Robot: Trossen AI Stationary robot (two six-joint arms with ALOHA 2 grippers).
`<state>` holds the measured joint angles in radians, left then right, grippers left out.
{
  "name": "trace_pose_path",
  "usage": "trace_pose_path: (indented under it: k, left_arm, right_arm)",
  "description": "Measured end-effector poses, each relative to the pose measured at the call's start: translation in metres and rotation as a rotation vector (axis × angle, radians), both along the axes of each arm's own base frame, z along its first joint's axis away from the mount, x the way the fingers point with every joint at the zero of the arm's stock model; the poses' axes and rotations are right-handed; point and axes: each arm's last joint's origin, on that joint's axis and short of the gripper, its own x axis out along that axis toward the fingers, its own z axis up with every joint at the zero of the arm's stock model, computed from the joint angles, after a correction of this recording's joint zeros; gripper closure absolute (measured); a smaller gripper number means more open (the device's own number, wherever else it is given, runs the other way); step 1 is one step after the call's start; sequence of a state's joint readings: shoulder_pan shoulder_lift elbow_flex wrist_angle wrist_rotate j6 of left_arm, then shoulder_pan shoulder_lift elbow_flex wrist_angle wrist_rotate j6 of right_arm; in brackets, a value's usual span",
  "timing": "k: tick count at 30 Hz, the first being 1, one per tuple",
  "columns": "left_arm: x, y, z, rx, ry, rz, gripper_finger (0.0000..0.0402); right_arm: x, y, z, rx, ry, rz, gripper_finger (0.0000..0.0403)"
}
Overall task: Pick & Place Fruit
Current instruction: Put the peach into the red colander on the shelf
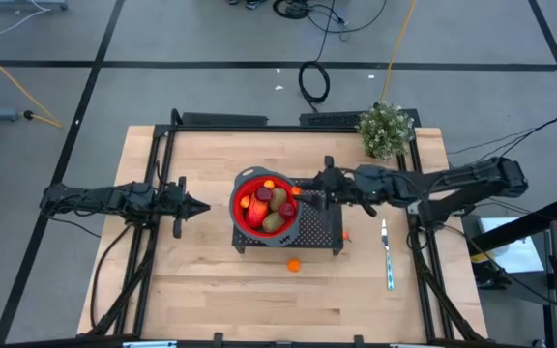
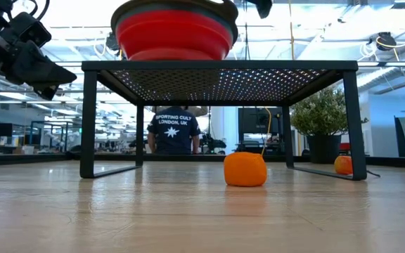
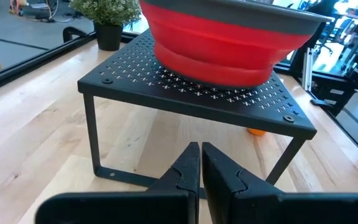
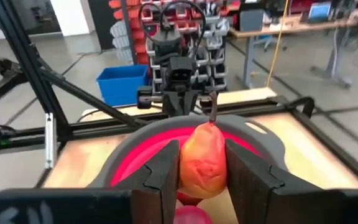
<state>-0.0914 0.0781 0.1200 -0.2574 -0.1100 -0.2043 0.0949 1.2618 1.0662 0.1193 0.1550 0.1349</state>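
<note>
A red bowl with a grey rim stands on a black perforated rack at mid-table. In it lie fruit: two brown ovals, dark red pieces and two small orange balls. My right gripper hangs over the bowl's right rim, shut on a red-orange-yellow fruit. My left gripper is shut on nothing, left of the bowl, and points at the rack. An orange ball rests on the table in front of the rack. My right gripper pinches the red-orange-yellow fruit by its two sides between its two fingers. The fingers come level from the table's right side. The fruit stands upright with its stem up, lifted clear above the bowl's rim.
A second small orange ball lies by the rack's right leg. A thin utensil lies on the table right of the rack. A potted plant stands at the far right corner. A person stands beyond the table.
</note>
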Motion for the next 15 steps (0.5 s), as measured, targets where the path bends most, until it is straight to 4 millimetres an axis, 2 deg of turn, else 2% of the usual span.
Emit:
trace_pose_path:
  k: [10,15]
  left_arm:
    - [0.000,0.001,0.000,0.058,0.002,0.019,0.0387]
    - [0.000,0.001,0.000,0.051,0.001,0.021,0.0387]
  right_arm:
    - [0.022,-0.009,-0.003,0.206,0.106,0.075,0.0296]
    - [0.031,-0.007,-0.008,0.225,0.136,0.089,0.0296]
